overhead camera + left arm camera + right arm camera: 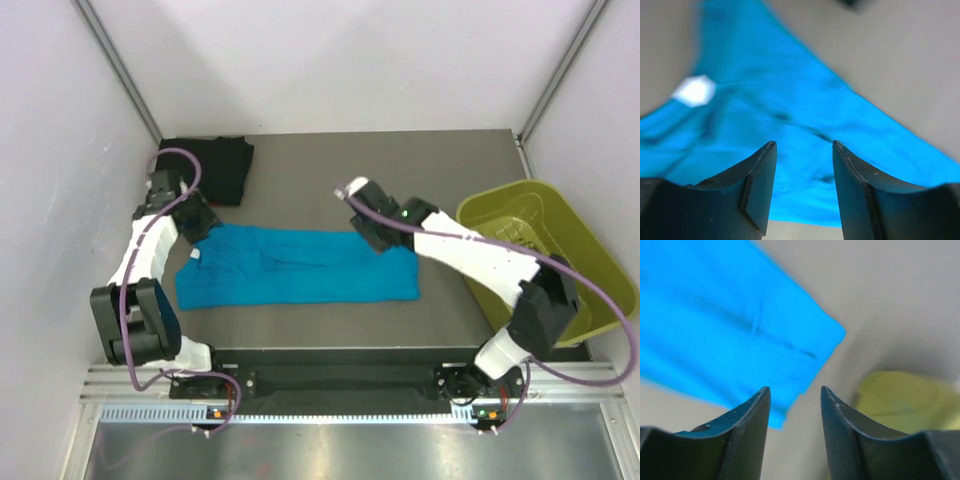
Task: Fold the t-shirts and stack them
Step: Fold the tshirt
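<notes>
A bright teal-blue t-shirt (300, 265) lies folded into a long strip across the middle of the table. Its small white neck label (694, 91) sits at the left end. A black t-shirt (215, 165) lies folded at the back left corner. My left gripper (200, 232) hovers over the teal shirt's far left corner. In the left wrist view that gripper (804, 145) is open, with only the teal cloth (790, 115) below it. My right gripper (375, 238) is over the shirt's far right corner. It (794, 390) is open and empty, with the shirt's edge (715, 325) just beneath.
A yellow-green plastic bin (575, 250) stands at the right edge of the table; it also shows in the right wrist view as a blurred bin (900, 395). White walls close in the back and both sides. The arm bases sit along the near edge.
</notes>
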Action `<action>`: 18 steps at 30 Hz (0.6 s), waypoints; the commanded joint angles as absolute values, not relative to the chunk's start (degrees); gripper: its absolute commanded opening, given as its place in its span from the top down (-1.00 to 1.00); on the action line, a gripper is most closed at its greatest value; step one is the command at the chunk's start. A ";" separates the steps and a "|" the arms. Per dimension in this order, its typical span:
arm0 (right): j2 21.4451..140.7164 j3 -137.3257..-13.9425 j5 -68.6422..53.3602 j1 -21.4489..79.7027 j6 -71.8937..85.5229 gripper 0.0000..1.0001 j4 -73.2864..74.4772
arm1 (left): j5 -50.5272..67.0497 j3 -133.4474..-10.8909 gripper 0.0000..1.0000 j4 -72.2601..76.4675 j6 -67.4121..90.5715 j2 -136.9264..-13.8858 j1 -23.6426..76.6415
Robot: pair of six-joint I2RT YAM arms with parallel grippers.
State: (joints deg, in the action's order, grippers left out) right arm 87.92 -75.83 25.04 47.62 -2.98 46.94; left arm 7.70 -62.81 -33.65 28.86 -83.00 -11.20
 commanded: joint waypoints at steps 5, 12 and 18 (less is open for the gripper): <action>83.95 -67.78 13.36 37.71 24.24 0.13 46.59 | 18.82 -67.24 -0.06 -26.99 25.75 -86.83 -2.56; 82.70 -59.60 12.86 31.91 22.15 0.14 41.40 | 20.48 -68.99 -0.04 -24.18 27.51 -94.21 2.02; 81.92 -55.47 8.63 30.32 20.30 0.21 40.08 | 19.52 -68.65 -0.04 -23.99 26.90 -96.24 3.96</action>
